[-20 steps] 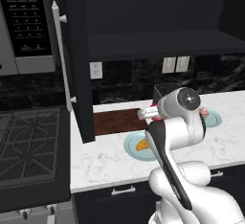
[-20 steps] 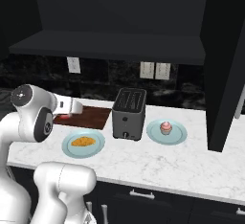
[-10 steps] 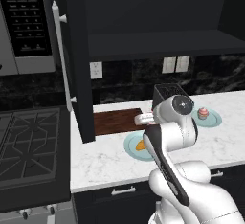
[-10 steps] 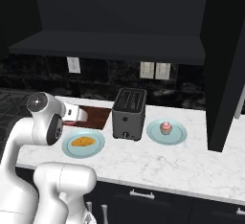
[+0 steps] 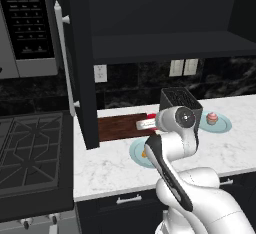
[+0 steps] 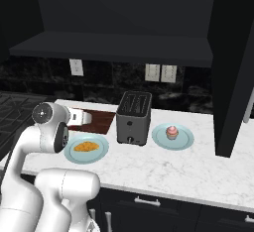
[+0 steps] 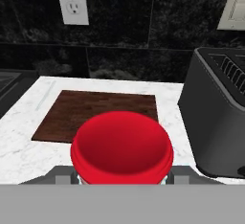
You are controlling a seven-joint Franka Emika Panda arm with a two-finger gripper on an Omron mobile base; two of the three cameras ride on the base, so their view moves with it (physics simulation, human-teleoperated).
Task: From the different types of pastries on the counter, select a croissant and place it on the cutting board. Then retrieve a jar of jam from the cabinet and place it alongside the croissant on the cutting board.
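Note:
In the hand view my gripper is shut on the jar of jam, whose round red face sits between the fingers. Beyond the jar lies the cutting board, dark reddish-brown and bare on the white counter. From the left base my gripper hangs over the board's right end, with a sliver of the red jar showing. The croissant rests on a light blue plate in front of the board. The cupcake sits on another plate, right of the toaster.
A dark toaster stands just right of the board, close to the gripper. The black cabinet door with its silver handle stands open to the left, above the counter's edge. A gas stove lies further left. The cabinet shelf is overhead.
The hand with the jar has come down a little and shifted left toward the cutting board, and the wrist has turned. The croissant and the cupcake have stayed on their plates.

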